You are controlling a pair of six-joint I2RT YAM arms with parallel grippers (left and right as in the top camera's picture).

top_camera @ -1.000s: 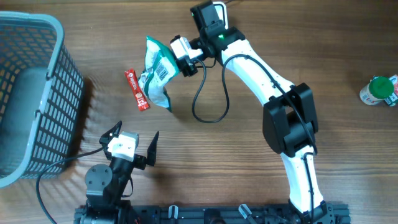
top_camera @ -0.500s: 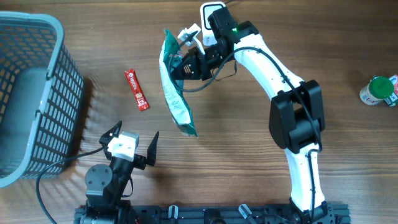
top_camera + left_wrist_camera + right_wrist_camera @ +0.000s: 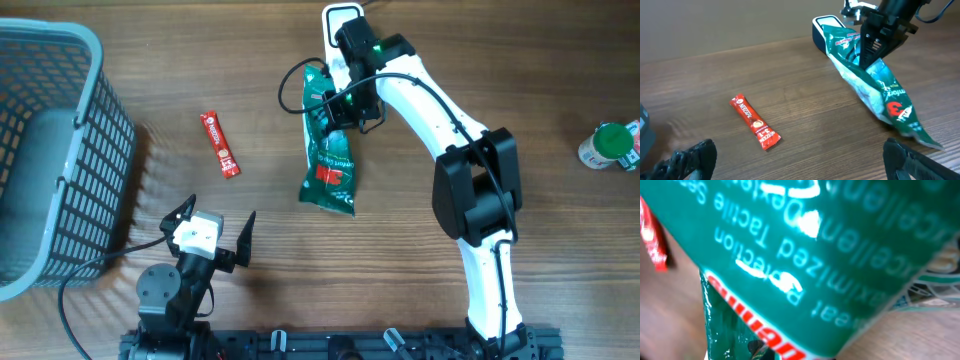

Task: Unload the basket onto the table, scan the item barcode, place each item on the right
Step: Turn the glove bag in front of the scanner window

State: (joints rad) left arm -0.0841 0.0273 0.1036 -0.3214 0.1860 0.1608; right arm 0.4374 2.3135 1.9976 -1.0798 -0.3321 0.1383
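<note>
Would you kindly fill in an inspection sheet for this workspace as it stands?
Surface: brown wooden table, grain visible.
Job's things: green foil packet held beside white-edged dark scanner.
Clutter: red coffee sachet; green-capped bottle.
Grippers: right gripper shut on packet; left gripper open, empty.
Cables: black cable trails from left arm.
Surroundings: grey plastic basket at left.

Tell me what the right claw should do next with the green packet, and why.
Probably slide the green packet up over the scanner. The right claw is shut on its upper end, its lower end seems to rest on the table, and no barcode shows on the upward face, so it likely faces down.
</note>
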